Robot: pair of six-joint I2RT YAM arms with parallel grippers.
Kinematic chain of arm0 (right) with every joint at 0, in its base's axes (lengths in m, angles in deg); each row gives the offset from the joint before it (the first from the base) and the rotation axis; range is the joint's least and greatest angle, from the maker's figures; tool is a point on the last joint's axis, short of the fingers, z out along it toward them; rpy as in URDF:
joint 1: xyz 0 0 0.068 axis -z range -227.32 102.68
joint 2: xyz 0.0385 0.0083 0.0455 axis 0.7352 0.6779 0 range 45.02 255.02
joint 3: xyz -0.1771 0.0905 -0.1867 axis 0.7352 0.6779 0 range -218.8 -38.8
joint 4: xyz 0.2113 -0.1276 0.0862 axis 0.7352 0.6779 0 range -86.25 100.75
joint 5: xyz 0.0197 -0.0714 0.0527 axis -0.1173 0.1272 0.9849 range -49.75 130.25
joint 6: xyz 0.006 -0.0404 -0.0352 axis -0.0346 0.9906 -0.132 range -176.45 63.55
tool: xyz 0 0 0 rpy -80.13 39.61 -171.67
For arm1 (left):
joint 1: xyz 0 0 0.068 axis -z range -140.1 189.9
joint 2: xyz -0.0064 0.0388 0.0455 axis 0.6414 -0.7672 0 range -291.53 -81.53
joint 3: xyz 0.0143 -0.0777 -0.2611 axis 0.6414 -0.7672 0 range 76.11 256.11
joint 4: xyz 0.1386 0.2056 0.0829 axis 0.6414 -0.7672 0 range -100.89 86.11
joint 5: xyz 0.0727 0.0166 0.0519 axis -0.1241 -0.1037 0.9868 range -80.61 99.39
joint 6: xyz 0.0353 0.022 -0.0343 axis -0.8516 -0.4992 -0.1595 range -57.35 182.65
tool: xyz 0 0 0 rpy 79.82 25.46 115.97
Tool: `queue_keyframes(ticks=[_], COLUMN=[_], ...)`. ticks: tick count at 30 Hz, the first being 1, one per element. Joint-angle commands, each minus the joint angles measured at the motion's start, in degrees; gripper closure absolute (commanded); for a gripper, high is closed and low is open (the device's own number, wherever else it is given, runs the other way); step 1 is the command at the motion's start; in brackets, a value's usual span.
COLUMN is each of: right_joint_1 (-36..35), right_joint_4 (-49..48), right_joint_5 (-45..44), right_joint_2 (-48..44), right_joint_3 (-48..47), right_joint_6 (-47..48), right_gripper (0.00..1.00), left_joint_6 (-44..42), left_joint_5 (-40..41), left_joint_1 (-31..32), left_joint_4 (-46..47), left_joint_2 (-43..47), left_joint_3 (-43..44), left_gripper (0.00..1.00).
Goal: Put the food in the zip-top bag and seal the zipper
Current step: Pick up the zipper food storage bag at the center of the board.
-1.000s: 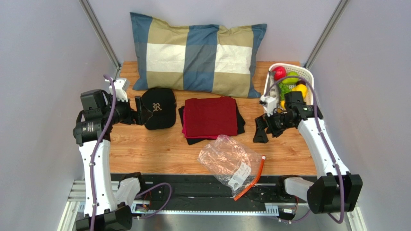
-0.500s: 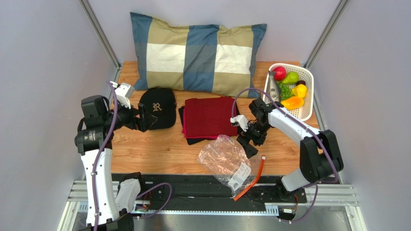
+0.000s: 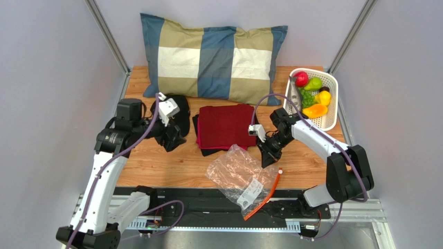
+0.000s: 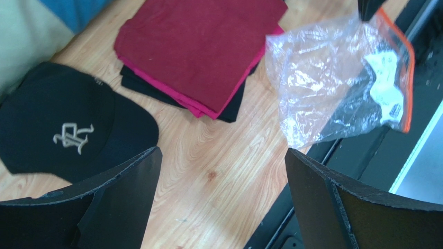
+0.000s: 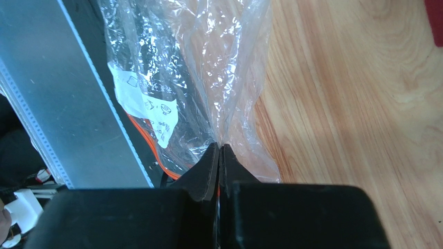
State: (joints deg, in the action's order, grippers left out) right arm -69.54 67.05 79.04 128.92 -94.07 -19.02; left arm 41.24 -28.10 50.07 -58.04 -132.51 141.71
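The right fingers (image 5: 212, 161) are pressed together, clamped on a fold of the clear zip-top bag (image 3: 235, 171) at its far right edge. The bag lies crumpled at the near edge of the table (image 3: 156, 161), partly overhanging the black rail, with its orange-red zipper (image 3: 264, 197) along the near right side. The left fingers (image 4: 125, 197) stand wide apart, holding nothing, over bare wood beside a black cap (image 4: 67, 129) and a stack of folded red cloths (image 3: 226, 126). The toy fruits (image 3: 311, 96) sit in a white basket (image 3: 333, 106) at the far right corner, well apart from the bag.
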Motion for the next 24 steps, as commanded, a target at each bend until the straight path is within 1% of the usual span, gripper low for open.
queue_keyframes(ticks=[1,3,4,5,6,7,9,10,11,12,13,14,15,16,17,18,19,20,21,22,23,24], right_joint_1=[0.07,-0.11,-0.02,-0.11,-0.02,-0.11,-0.11,-0.11,-0.11,-0.02,-0.11,-0.11,-0.02,-0.02,-0.02,0.07,0.07,0.42,0.33,0.59,0.6,1.12], right_joint_4=[-2.31,-2.14,-1.96,-2.05,-2.22,-3.44,-6.51,-11.23,-14.06,-17.22,-23.0,-25.75,-28.04,-32.59,-34.9,-39.1,-41.31,-43.25,-47.62,-49.4,-50.81,-52.39], right_joint_5=[9.18,11.48,13.75,14.82,15.87,18.75,22.19,25.69,27.38,28.7,30.54,31.08,31.52,31.96,32.58,32.76,32.84,32.76,32.76,32.5,32.32,31.45], right_joint_2=[-6.55,-8.83,-9.36,-9.8,-10.42,-10.6,-10.77,-10.69,-10.51,-10.51,-10.25,-10.16,-10.16,-10.16,-10.16,-9.98,-9.72,-9.37,-9.11,-8.84,-7.88,-7.35], right_joint_3=[-2.65,-4.06,-4.58,-6.15,-6.78,-7.31,-7.05,-6.53,-5.74,-3.99,-3.19,-2.4,-1.0,-0.11,0.59,1.29,2.78,3.32,4.02,4.98,5.34,5.52], right_joint_6=[-4.2,-6.48,-7.36,-8.42,-11.56,-13.42,-18.94,-25.5,-29.91,-33.79,-41.31,-44.43,-47.16,-52.93,-55.42,-58.32,-60.78,-65.68,-68.08,-70.37,-74.91,-76.44], right_gripper=[1.0,1.0,1.0,1.0,1.0,1.0,1.0,1.0,1.0,1.0,1.0,1.0,1.0,1.0,1.0,1.0,1.0,1.0,1.0,1.0,1.0,1.0], left_joint_6=[-6.36,-8.02,-8.99,-9.96,-10.84,-10.5,-8.66,-5.87,-4.79,-3.65,-2.77,-1.63,-1.44,-1.79,-2.4,-2.67,-2.67,-1.45,-0.66,0.83,2.23,5.64], left_joint_5=[3.83,5.24,5.07,4.37,4.45,5.14,11.1,14.35,21.34,24.89,28.15,35.84,40.18,43.7,50.26,53.2,55.93,60.56,62.26,64.11,67.35,69.47], left_joint_1=[9.67,14.32,18.52,20.39,22.15,26.61,31.72,36.71,39.8,42.36,44.73,50.67,53.6,57.11,62.54,65.47,67.59,69.35,72.32,73.4,74.54,76.38], left_joint_4=[-0.34,-0.34,-0.34,-0.25,1.05,2.28,6.75,8.69,10.45,13.6,14.76,15.91,18.27,19.25,20.65,23.54,24.7,25.75,27.76,28.91,29.71,31.28], left_joint_2=[-2.53,-3.33,-3.77,-3.77,-3.77,-3.69,-3.86,-3.78,-3.69,-3.51,-3.16,-3.16,-3.25,-3.42,-3.6,-4.12,-4.74,-5.44,-6.92,-7.63,-8.42,-9.91], left_joint_3=[3.39,3.57,3.48,3.48,3.3,2.78,2.25,1.29,0.76,0.14,-0.82,-1.26,-1.88,-3.1,-3.98,-4.78,-6.0,-6.45,-6.71,-7.24,-7.24,-7.24], left_gripper=[0.03,0.03,0.03,0.01,0.01,0.01,0.01,0.03,0.05,0.08,0.1,0.17,0.18,0.18,0.17,0.16,0.16,0.16,0.16,0.16,0.16,0.16])
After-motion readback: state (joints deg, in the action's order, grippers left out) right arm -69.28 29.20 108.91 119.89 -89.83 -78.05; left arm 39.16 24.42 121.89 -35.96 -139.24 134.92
